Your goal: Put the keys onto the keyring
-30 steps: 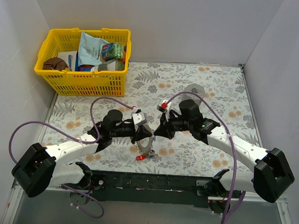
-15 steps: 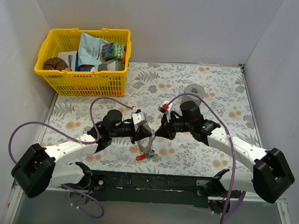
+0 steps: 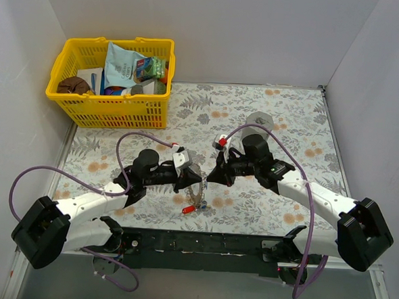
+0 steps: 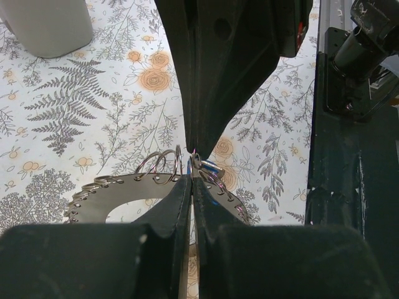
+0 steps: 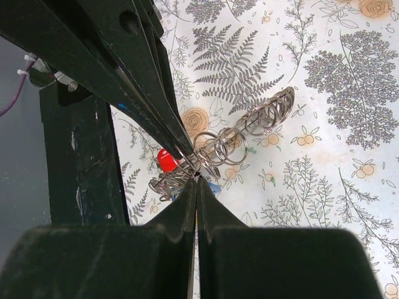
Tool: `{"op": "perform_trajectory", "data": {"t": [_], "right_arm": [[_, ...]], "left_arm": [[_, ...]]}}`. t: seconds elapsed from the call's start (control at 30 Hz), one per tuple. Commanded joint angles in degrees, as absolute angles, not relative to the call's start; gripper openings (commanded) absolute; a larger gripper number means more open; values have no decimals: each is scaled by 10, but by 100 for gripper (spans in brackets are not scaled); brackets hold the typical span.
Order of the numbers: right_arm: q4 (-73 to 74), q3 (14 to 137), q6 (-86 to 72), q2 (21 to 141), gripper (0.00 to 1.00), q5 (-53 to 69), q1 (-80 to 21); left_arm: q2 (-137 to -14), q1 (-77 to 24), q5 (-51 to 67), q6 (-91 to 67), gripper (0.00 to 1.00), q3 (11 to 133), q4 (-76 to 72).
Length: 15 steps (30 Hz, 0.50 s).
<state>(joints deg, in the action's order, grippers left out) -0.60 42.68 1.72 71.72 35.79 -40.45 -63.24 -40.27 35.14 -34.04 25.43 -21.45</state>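
Above the worktop [image 3: 290,114], left claw [image 4: 190,180] and right claw [image 5: 197,179] both clamp the keyring [image 5: 262,117] (tip to tip); uneven pulling could shake the keys [image 5: 165,159] off.

Left claw [image 4: 190,177], right claw [image 5: 197,177] tip-to-tip (both closed)

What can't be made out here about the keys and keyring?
- Key count: only a red key and blue key sliver show; claws may hide others.
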Motion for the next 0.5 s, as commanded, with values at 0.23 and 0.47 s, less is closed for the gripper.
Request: {"op": "perform_trajectory", "data": {"t": [0.23, 0.47], "right_arm": [[-15, 417, 39, 705, 1, 358, -395], [-34, 404, 46, 688, 21, 391, -395]], "left_arm": [[-584, -406, 396, -354, 0, 240, -308], [-583, -406, 402, -359, 0, 236, -322]]}}
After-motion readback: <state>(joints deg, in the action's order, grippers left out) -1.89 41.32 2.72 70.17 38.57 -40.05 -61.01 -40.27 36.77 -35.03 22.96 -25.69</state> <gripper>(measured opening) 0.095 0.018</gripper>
